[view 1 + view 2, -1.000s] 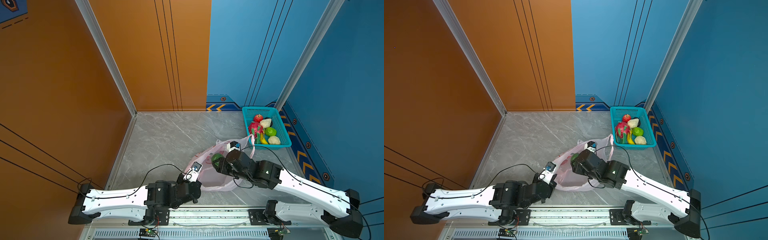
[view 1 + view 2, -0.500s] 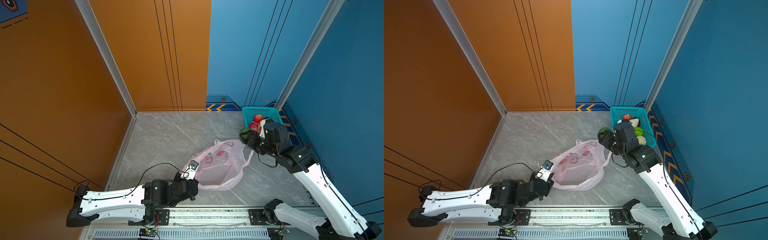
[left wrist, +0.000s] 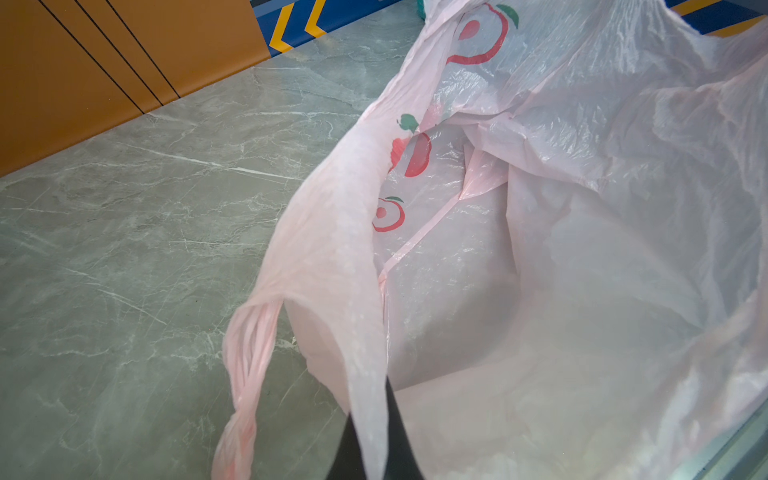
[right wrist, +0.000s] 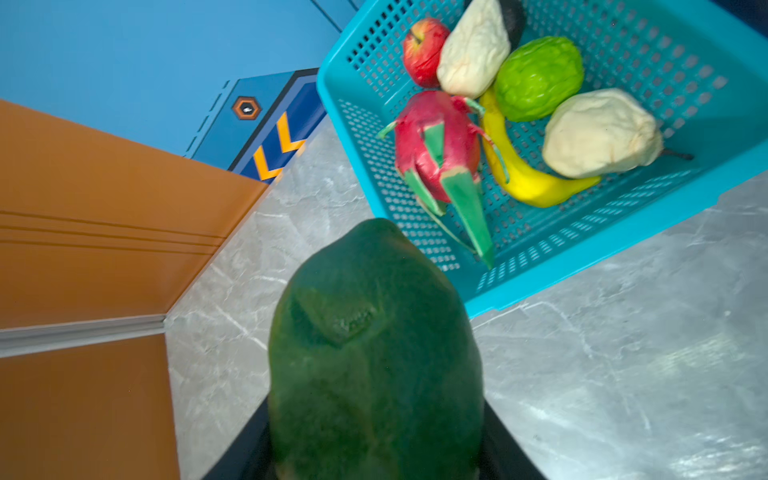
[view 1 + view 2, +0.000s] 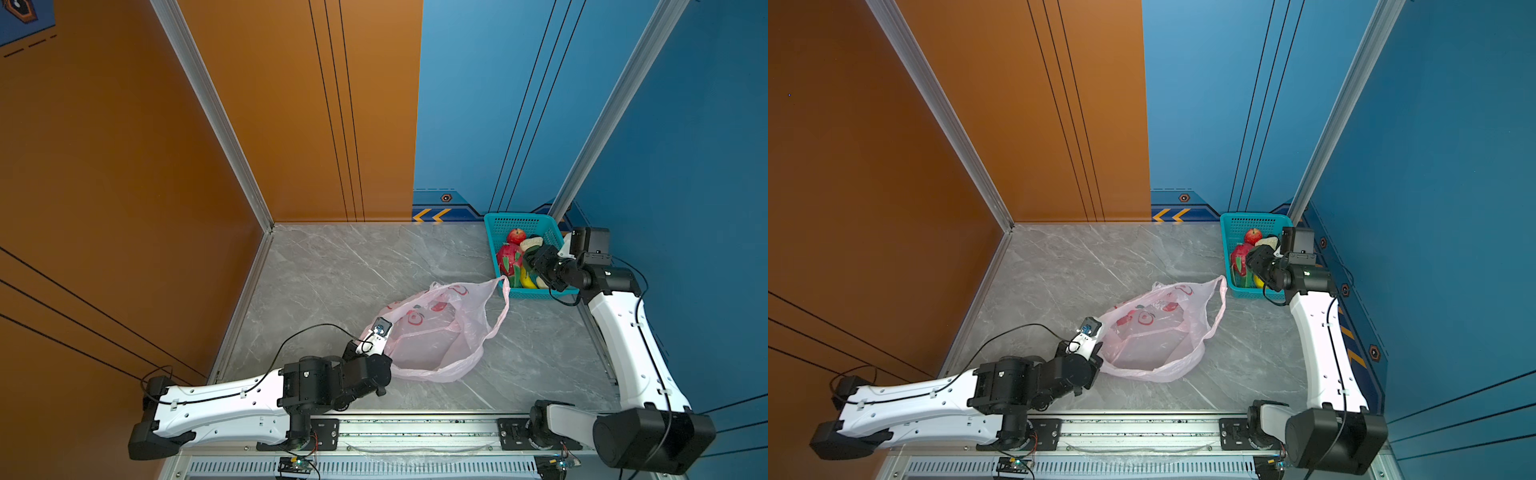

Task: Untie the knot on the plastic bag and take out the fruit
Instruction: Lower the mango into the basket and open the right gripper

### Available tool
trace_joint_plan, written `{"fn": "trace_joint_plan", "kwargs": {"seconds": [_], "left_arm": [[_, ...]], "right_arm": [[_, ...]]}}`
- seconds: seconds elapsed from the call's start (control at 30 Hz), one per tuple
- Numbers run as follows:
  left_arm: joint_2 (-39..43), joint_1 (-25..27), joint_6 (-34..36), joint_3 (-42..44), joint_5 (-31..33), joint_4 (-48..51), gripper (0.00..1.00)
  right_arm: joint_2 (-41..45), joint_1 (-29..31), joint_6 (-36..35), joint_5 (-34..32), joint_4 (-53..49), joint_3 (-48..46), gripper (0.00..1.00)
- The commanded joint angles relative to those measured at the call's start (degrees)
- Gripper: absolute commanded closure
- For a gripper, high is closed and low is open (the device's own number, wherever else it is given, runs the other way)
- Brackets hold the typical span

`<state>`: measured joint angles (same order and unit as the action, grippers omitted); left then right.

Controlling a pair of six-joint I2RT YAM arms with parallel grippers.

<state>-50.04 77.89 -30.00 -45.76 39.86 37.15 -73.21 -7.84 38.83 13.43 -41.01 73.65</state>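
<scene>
Two grips: left claw (image 3: 370, 432) pinches the plastic bag (image 5: 440, 332); right claw (image 5: 532, 260), holding the avocado (image 4: 374, 353), reached the basket (image 5: 518, 219).

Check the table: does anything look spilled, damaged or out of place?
Nothing stands out. The pink bag lies open and slack, its edge pinched in the left pincer; the right pincer holds a dark green avocado by the teal basket.

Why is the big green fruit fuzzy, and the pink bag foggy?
Right wrist view: the dark green fruit sits very close to the lens, so it's soft, while the teal basket behind is crisp. Left wrist view: the plastic bag is milky and blurred nearest the camera, with shiny crinkles beyond. Both top views: sharp, even light.
</scene>
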Motion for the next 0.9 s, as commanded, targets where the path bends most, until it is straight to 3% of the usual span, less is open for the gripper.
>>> {"fn": "trace_joint_plan", "kwargs": {"seconds": [0.0,0.43,0.6,0.87], "left_arm": [[1.21,-0.61,0.88,0.69,0.74,1.35,1.00],[2.35,-0.68,0.19,1.20,1.21,1.35,1.00],[1.40,-0.72,0.11,0.65,1.19,1.24,1.00],[0.78,-0.78,0.20,0.49,1.15,1.18,1.00]], "right_arm": [[-5.14,-2.10,-4.34,-0.63,5.53,-0.40,0.57],[-23.09,-6.87,-8.58,-4.43,9.19,4.00,0.55],[-24.36,-6.99,-8.95,-5.65,9.24,3.87,0.33],[-22.41,-7.01,-9.21,-6.14,9.03,3.40,0.20]]}}
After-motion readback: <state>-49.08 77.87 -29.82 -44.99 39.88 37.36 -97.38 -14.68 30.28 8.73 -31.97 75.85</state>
